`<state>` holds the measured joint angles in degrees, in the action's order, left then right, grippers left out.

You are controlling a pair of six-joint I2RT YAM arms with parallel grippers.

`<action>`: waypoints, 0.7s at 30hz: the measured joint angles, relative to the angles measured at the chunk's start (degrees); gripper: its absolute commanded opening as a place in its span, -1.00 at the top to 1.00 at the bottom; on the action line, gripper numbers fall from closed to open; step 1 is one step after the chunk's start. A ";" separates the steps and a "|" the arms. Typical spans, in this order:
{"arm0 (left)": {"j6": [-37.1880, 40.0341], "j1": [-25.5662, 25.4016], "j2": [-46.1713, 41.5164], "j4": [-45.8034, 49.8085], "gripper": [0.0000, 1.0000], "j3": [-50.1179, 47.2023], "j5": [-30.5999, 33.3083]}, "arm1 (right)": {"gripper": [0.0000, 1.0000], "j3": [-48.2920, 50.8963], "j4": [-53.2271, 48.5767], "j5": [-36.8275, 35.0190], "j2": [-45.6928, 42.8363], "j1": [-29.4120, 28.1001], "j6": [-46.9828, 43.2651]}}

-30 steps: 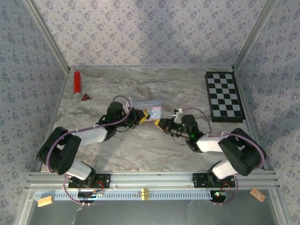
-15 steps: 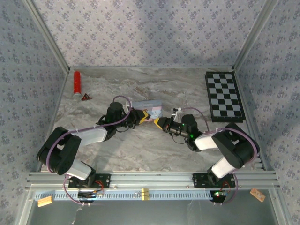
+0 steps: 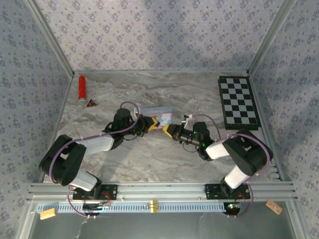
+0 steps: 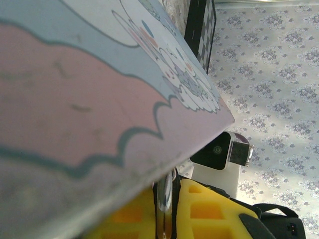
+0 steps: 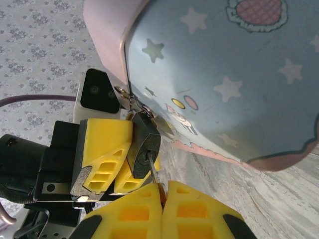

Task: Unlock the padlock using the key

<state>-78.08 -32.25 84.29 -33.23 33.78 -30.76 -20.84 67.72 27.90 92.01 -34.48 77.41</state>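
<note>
twisting is the risky part: the right gripper point(image 5: 160, 193) pinches the key point(image 5: 152, 172), its tip in the keyhole of the padlock point(image 5: 143, 147), which hangs at the tin's point(image 5: 224, 84) 6 o'clock edge, clamped by the left gripper point(image 3: 152, 123). an off-axis turn could bend the thin key, let it slip between the fingers, or drag the tin.

We count two claws, the left gripper point(image 3: 157, 123) and the right gripper point(image 3: 168, 129). Between them are one padlock point(image 5: 143, 147) and one key point(image 5: 153, 175). Just beyond them is one tin point(image 3: 157, 112). Well away from them are one checkerboard point(image 3: 238, 102), one red tube point(image 3: 81, 88) and one red triangle point(image 3: 91, 103).
</note>
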 measured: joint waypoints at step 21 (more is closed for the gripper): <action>-0.04 0.37 -0.22 -0.85 1.00 -0.22 -0.31 | 1.00 -0.74 2.95 0.00 1.99 -0.55 1.75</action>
<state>-78.13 -31.88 84.07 -34.09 33.56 -31.07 -21.58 70.67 27.90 94.00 -35.03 79.15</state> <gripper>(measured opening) 0.126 0.052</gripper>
